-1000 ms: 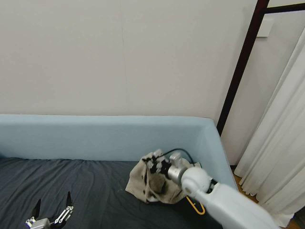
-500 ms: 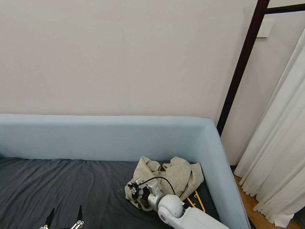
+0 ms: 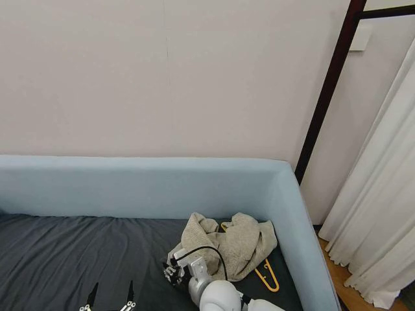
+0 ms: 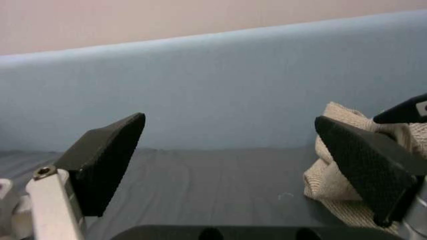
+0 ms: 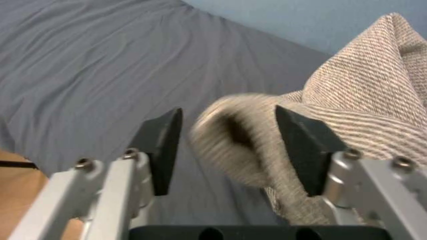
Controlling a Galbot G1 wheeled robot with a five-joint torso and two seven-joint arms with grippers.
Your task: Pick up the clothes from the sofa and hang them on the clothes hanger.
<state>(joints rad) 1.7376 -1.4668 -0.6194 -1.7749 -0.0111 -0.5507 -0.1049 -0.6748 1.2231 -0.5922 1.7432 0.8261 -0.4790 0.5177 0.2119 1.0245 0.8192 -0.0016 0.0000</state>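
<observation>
The right pincer (image 5: 230,131) stood apart, with a fold of the beige garment (image 5: 347,100) lying between its jaws on the sofa (image 3: 142,188). The grasp seemed in hand, and closing firmly looked due next. The left pincer (image 3: 111,289) hung apart and empty just beside it.

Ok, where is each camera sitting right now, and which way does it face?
Head view: on the head, facing forward and down at the sofa and the wall; the left pincer and right pincer show at the bottom.
Left wrist view: on the left wrist, low over the seat, facing the backrest between its own open fingers.
Right wrist view: on the right wrist, facing down at the seat; its open fingers straddle a fold of the beige garment.
Shared: all three views show that garment.
</observation>
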